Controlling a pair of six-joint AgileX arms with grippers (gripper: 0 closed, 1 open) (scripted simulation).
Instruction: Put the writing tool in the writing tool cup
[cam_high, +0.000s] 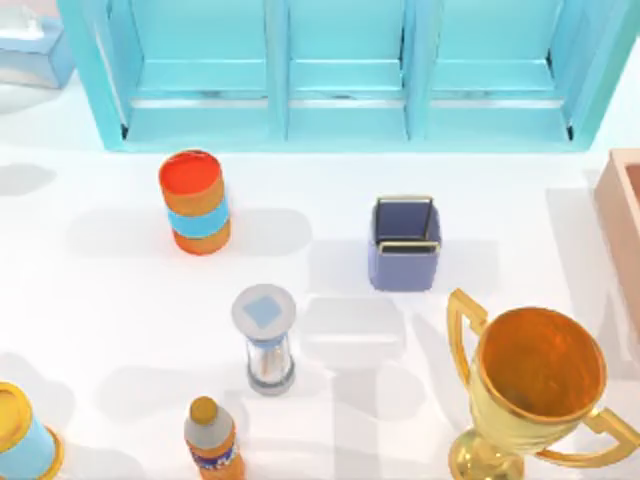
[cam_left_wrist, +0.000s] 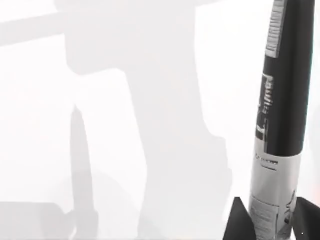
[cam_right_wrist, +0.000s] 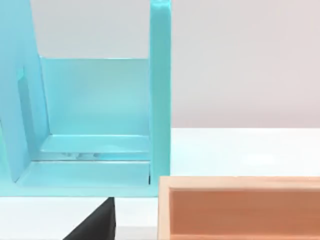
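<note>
Fingertips (cam_left_wrist: 240, 220) of the left gripper (cam_left_wrist: 272, 222), dark and pointed, are seen in the left wrist view on either side of the writing tool (cam_left_wrist: 282, 100), so the gripper is clamped on its lower, silver-labelled end. The black barrel of the tool, printed with pale lettering and a barcode strip, is held above the white table (cam_left_wrist: 150, 125), on which broad grey shadows are cast.

From above, the writing tool cup (cam_high: 404, 244) is seen standing upright near the middle of the table, a periwinkle square holder with a brass rim and an inner divider. An orange can with a blue band (cam_high: 195, 202) is placed well to its left. A silver sand timer (cam_high: 266, 338) stands nearer the front, with a small bottle (cam_high: 211, 438) just in front of it. A gold trophy cup (cam_high: 530, 385) is set at the front right, and a yellow-rimmed tin (cam_high: 22, 432) at the front left corner. A turquoise shelf unit (cam_high: 350, 70) runs along the back, and a peach wooden tray (cam_high: 625, 225) lies at the right edge.

In the right wrist view, the shelf unit (cam_right_wrist: 95, 120) and tray (cam_right_wrist: 240, 207) are seen close by, with one dark fingertip (cam_right_wrist: 97, 222) of the right gripper at the edge; whether that gripper is apart or together cannot be told.
</note>
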